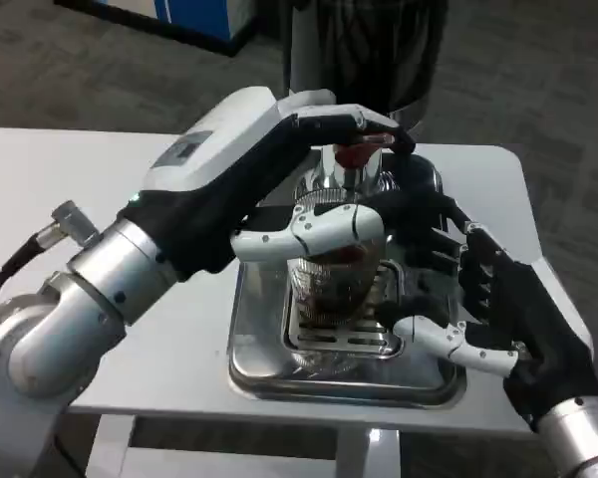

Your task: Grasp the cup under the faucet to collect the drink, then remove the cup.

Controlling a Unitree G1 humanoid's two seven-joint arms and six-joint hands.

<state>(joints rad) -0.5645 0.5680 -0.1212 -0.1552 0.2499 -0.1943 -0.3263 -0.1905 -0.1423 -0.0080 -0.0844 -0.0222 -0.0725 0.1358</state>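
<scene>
My left hand (309, 189) reaches over the tap (357, 154), holding nothing I can tell. My right hand (468, 299) is open beside the cup (331, 279) under it, on the tray (279, 373), clear of its rim.

The white bench (60, 199) carries a shiny metal drip tray (279, 373) near its front edge. On the tray's grille stands a clear cup (329, 289) with dark liquid in it, under a chrome faucet (354, 179) that has a red tap handle (357, 154). The left hand (279, 149) reaches in from 9 o'clock; its upper fingers touch the handle and a lower finger lies across the cup. The right hand (488, 309) is at 3 o'clock of the cup, fingers curled toward the glass; whether it touches, I cannot tell.
</scene>
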